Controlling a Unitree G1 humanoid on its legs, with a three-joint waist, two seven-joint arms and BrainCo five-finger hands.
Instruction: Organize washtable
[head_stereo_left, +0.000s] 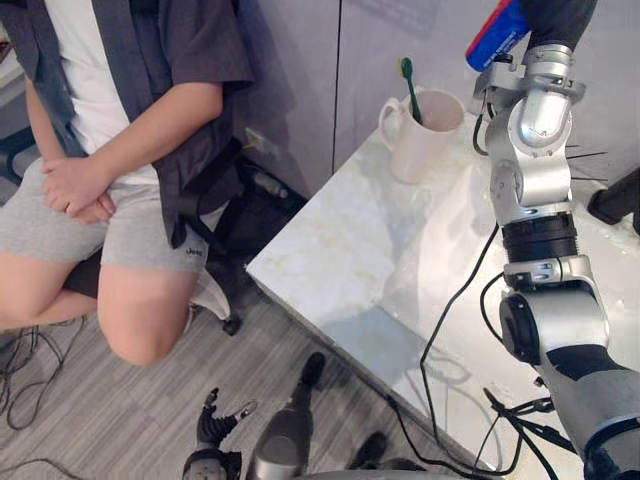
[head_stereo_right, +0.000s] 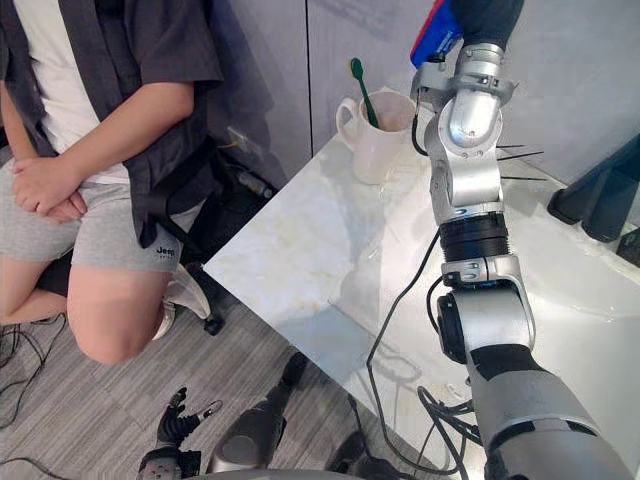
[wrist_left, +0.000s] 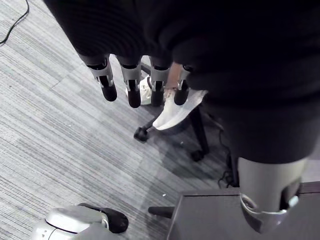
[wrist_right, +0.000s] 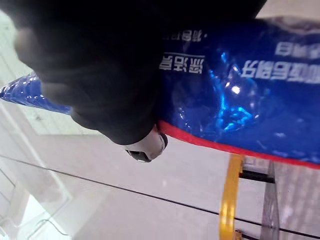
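At about 7 o'clock, low over the grey striped floor (head_stereo_left: 100, 400), the left hand (head_stereo_left: 215, 430) hangs with its fingers (wrist_left: 131, 85) straight and loose, nothing in them. Past it, from 5 o'clock up toward 1 o'clock, runs the pale marble washtable (head_stereo_left: 340, 260). A person (head_stereo_left: 130, 120) sits off its corner at 10 o'clock, hands clasped in the lap. Near the table's far end, at 1 o'clock, stands a white mug (head_stereo_left: 422, 135), upright, handle turned to 9 o'clock. The mug holds a green toothbrush (head_stereo_left: 411, 88), head up and leaning slightly toward 11 o'clock. Farthest, above and just to the right of the mug, the right hand (head_stereo_left: 555, 20) is raised off the table and closed round a shiny blue tube with a red edge (head_stereo_left: 497, 33). The tube's long axis runs on a slant, and its free blue end sticks out of the hand toward 8 o'clock, clear of the mug.
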